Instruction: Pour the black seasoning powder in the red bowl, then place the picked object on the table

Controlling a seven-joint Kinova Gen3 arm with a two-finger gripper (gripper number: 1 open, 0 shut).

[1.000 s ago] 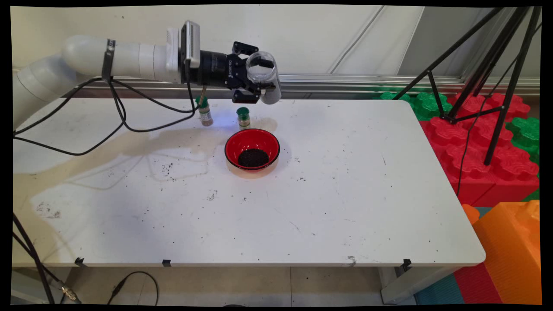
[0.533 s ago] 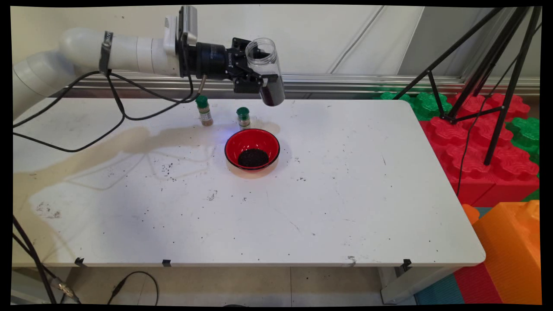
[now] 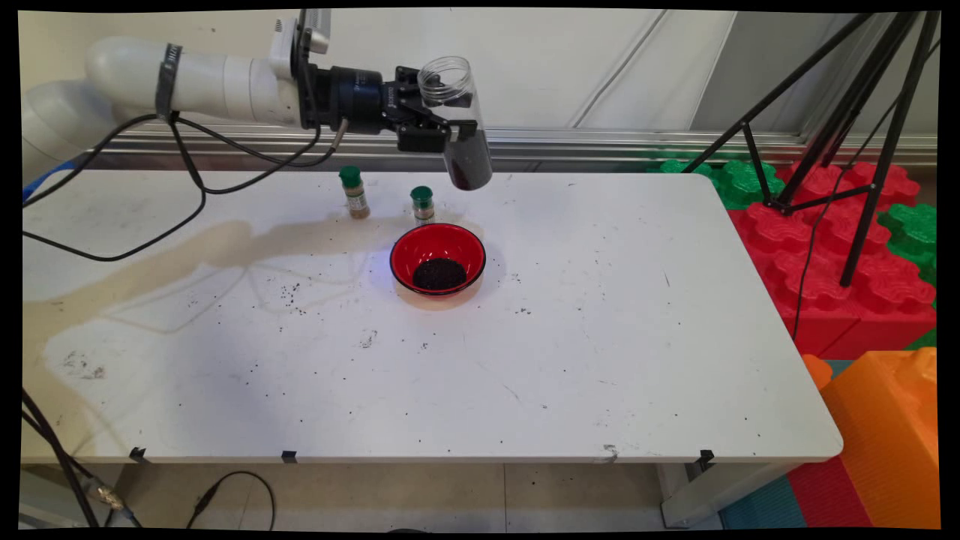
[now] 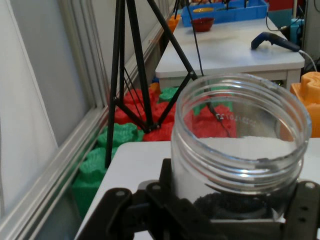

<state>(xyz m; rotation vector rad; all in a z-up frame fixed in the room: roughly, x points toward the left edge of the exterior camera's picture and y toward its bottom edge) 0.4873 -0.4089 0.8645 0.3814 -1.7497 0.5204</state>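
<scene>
My gripper [image 3: 442, 129] is shut on a clear plastic jar [image 3: 459, 127], held nearly upright in the air above the table's far side, mouth up. Dark grains lie in the jar's bottom. In the hand view the jar [image 4: 240, 150] fills the foreground between the fingers [image 4: 305, 210], its open mouth toward the camera and dark grains at its base. Below and slightly nearer stands a red bowl [image 3: 438, 259] with a heap of the same dark grains in it. Two small green-capped spice bottles [image 3: 354, 192] [image 3: 422, 204] stand just behind the bowl.
Dark grains lie scattered over the white table [image 3: 600, 360]. Black cables [image 3: 180, 172] hang from the arm at the left. A black tripod [image 3: 847, 135] and red and green foam blocks [image 3: 825, 247] stand beyond the table's right end, an orange block [image 3: 892, 420] nearer.
The jar has turned from a moderate tilt to nearly upright, and its grains have settled to the bottom. The hand has risen slightly and rolled.
</scene>
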